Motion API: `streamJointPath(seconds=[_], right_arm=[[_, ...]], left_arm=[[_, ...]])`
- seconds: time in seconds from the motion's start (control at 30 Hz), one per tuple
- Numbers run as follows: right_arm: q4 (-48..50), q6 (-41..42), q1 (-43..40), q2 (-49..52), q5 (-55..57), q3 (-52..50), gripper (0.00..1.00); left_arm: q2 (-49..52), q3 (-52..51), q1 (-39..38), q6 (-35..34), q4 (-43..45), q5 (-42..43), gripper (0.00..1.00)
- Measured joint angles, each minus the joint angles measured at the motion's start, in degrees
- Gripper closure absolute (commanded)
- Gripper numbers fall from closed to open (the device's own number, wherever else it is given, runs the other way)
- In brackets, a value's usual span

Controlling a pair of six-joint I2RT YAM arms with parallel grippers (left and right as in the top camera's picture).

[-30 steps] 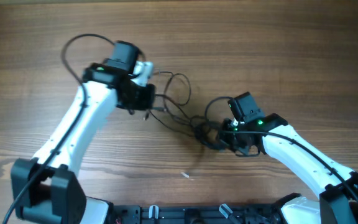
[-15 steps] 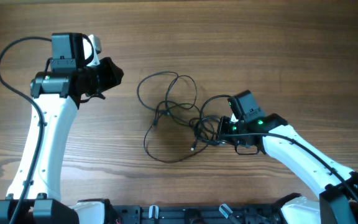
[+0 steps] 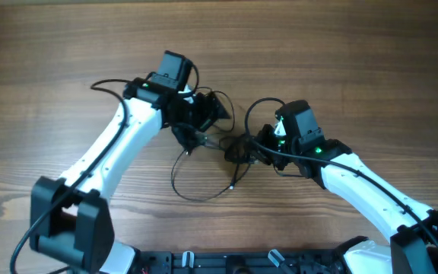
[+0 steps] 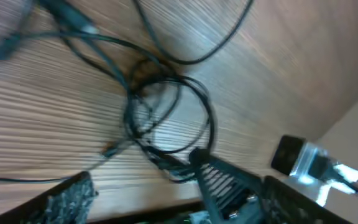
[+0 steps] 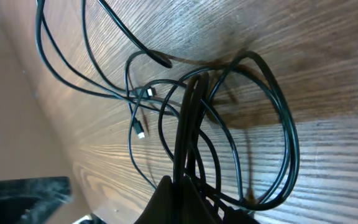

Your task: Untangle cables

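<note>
The right pincer (image 3: 257,150) was clamped on the cables (image 3: 234,146), coil bunched at its tips. The left pincer (image 3: 204,116), fingers apart, hung nearer the loose strands just ahead of it.

top-down overhead; wrists close over cables (image 3: 240,150)
</note>
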Motion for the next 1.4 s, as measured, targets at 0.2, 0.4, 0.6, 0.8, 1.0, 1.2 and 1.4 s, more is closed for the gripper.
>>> streamJointPath(seconds=[0.2,0.4,0.6,0.8,1.0,1.2,1.4], right_arm=[[0.00,2.16,0.00,0.00,0.02,0.00,0.96],[0.02,2.54,0.00,0.00,0.02,0.00,0.96],[0.00,2.54,0.00,0.00,0.02,0.00,0.96],[0.00,2.56,0.00,0.00,0.02,0.00,0.96],[0.00,2.56,0.00,0.00,0.02,0.00,0.96],[-0.02,2.54,0.00,0.00,0.02,0.00,0.96],[-0.46,2.54,0.02,0.00,-0.02,0.00,0.96]], left_arm=[[2.82,0.00,-4.11,-4.94,1.88,4.28,0.12],[4.63,-1.42,-4.55,-5.46,1.88,4.50,0.10],[4.81,-10.21,-4.55,-5.86,5.14,4.28,0.23],[4.94,-16.50,-4.55,-6.05,12.13,4.00,0.47],[4.94,-16.59,-6.27,-7.80,17.27,5.18,0.50],[4.94,-16.59,-8.72,-10.05,19.67,5.38,0.73],[4.94,-16.59,-8.72,-10.47,19.89,4.74,0.96]])
